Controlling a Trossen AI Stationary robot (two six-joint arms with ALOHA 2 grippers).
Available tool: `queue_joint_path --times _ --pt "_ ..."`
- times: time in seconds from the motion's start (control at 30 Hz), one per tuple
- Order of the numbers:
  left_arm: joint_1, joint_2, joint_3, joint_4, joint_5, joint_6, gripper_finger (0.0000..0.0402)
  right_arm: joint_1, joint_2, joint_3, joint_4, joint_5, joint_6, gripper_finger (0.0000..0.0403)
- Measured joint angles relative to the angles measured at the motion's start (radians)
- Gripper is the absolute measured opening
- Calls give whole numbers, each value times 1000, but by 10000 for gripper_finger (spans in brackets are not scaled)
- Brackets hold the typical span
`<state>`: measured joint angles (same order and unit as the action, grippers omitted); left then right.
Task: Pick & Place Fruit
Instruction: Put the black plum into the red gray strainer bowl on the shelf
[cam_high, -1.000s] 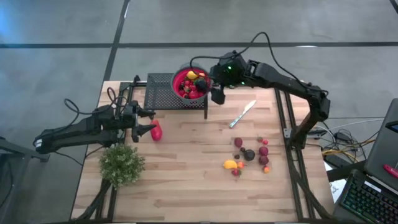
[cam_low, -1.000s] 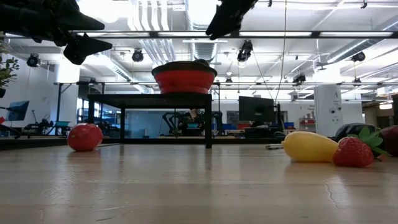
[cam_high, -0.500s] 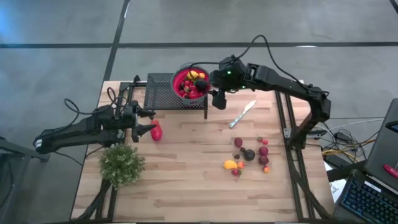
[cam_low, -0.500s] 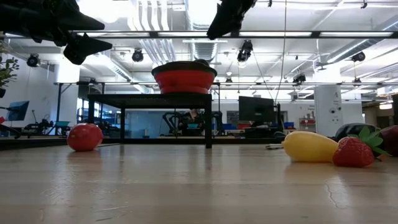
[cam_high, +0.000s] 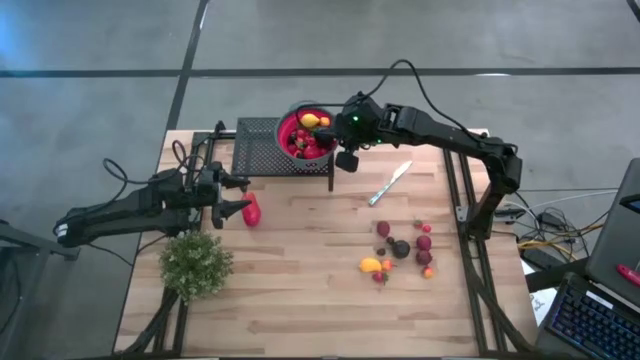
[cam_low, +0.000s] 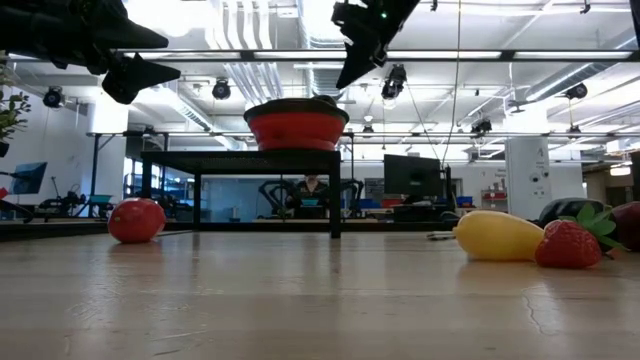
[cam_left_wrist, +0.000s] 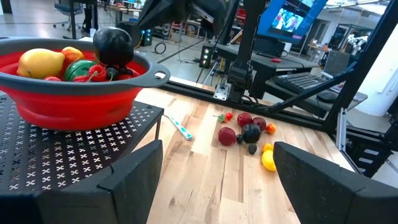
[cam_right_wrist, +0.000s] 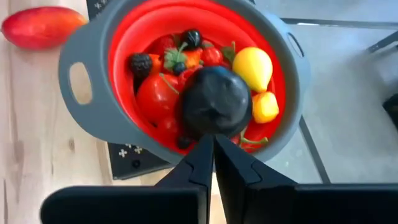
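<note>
Overhead view straight down, low view level across the tabletop, both sharing the red bowl (cam_high: 305, 135).

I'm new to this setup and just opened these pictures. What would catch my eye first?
The red bowl heaped with toy fruit stands on a black mesh stand at the table's far edge, and the right gripper hangs shut beside it. A cluster of loose fruit lies on the wood to the right. The left gripper waits open near a larger red piece.

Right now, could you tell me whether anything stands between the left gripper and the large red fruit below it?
Nothing visible does: the open left gripper hangs well above the large red fruit, with only open air between them.
</note>
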<state>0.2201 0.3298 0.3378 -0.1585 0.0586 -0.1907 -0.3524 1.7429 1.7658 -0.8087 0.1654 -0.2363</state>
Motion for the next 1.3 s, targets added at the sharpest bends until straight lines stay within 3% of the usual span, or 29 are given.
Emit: queue_joint_path --times 0.33,0.57,0.73,0.93,1.07,1.23,1.3 --pt "0 0 0 0 0 0 312 -45 73 -8 19 21 4 8" --pt "0 0 0 0 0 0 312 -43 56 -6 93 -40 -16 8" --pt "0 0 0 0 0 0 312 -44 38 -6 45 -2 -6 8" --pt "0 0 0 0 0 0 312 -43 37 -6 44 -56 23 8" --pt "0 0 0 0 0 0 312 -43 41 -7 106 -231 12 8" --pt "0 0 0 0 0 0 312 -35 10 -7 120 -95 23 8" --pt "0 0 0 0 0 0 312 -38 -4 -7 81 -96 27 8"
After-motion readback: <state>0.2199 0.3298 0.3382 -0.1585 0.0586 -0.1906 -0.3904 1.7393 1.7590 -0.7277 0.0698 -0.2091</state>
